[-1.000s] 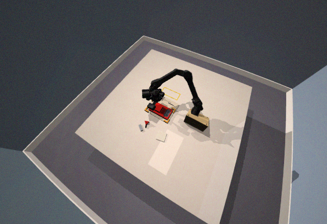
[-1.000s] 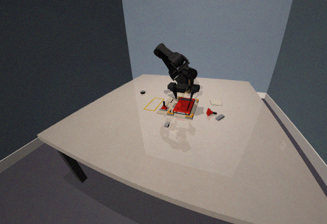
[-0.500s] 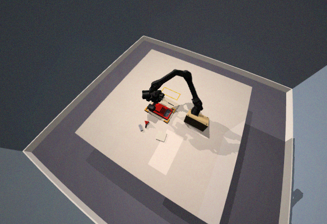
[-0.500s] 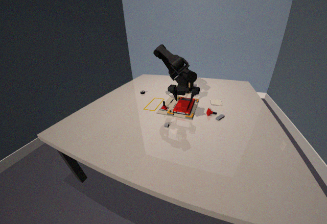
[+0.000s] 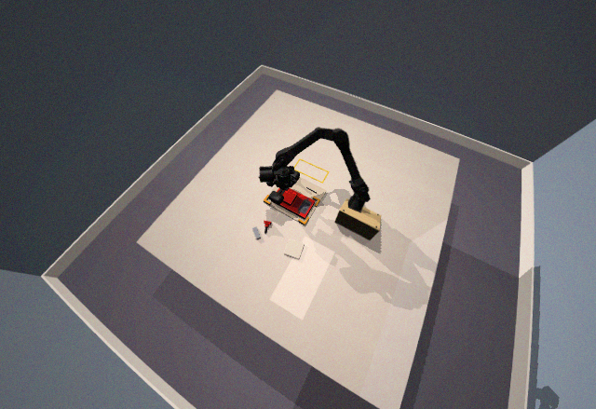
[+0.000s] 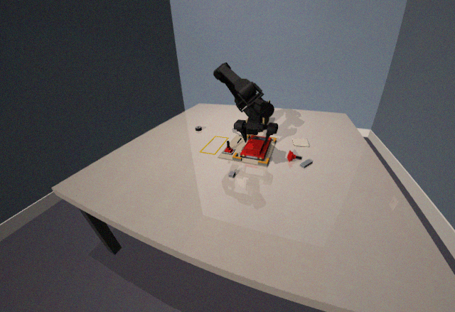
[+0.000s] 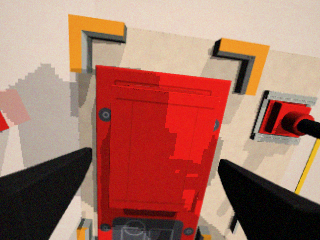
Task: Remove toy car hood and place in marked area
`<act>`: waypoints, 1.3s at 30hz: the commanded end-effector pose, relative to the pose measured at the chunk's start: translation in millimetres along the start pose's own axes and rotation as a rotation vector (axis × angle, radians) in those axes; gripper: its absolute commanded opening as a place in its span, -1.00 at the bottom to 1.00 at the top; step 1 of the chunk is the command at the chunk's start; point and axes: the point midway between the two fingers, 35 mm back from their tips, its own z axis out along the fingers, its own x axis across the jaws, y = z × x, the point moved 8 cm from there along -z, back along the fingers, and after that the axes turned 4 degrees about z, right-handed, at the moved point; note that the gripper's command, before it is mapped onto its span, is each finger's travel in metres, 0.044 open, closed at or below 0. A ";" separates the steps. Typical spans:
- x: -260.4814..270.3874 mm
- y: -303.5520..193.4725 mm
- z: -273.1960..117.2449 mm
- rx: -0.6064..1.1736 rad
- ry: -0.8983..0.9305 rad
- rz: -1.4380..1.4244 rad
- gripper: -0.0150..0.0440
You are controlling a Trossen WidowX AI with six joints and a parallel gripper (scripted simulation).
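In the exterior view the toy car (image 6: 254, 148) is seated on a base plate (image 6: 271, 156) near the table (image 6: 146, 205) centre. The marked area (image 6: 213, 144) is found at its nine o'clock, a cone-shaped piece (image 6: 291, 155) at three o'clock, and a small block (image 6: 232, 173) at seven o'clock.

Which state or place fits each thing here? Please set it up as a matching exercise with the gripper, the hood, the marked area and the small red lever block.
Things:
1. gripper
2. hood
3. marked area
4. red lever block

States or places:
a. yellow outline, nothing inside it
b. open, fingers either side of the car, holding nothing
c. beside the car, in its own grey frame
d. on the toy car, between orange corner brackets

Pairs: 1-b, 2-d, 3-a, 4-c
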 end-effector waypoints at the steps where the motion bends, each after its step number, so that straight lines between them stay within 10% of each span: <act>1: -0.4 -1.2 2.9 0.000 -0.009 -0.008 1.00; 39: -0.3 0.3 17.8 -0.001 0.000 0.001 0.82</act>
